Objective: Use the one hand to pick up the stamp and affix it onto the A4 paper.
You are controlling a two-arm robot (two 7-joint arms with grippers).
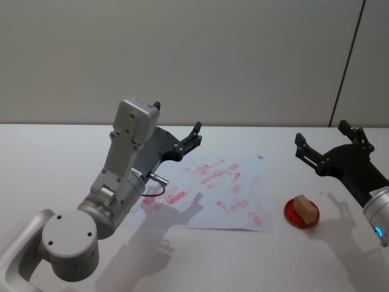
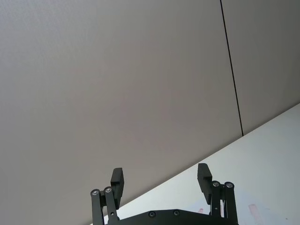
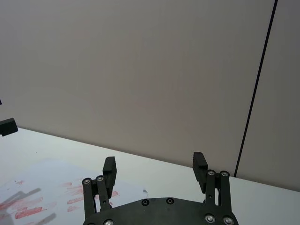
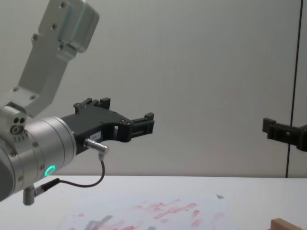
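Note:
The stamp, a small tan wooden block, lies on a round red ink pad at the table's right; its top corner shows in the chest view. The A4 paper lies flat mid-table, covered in red prints, and is also seen at table level and from the right wrist. My right gripper hovers open in the air behind and above the stamp, empty. My left gripper hangs open above the paper's far left part.
The white table runs to a plain grey wall. My left arm's large grey links rise over the table's near left, casting shadows on the paper.

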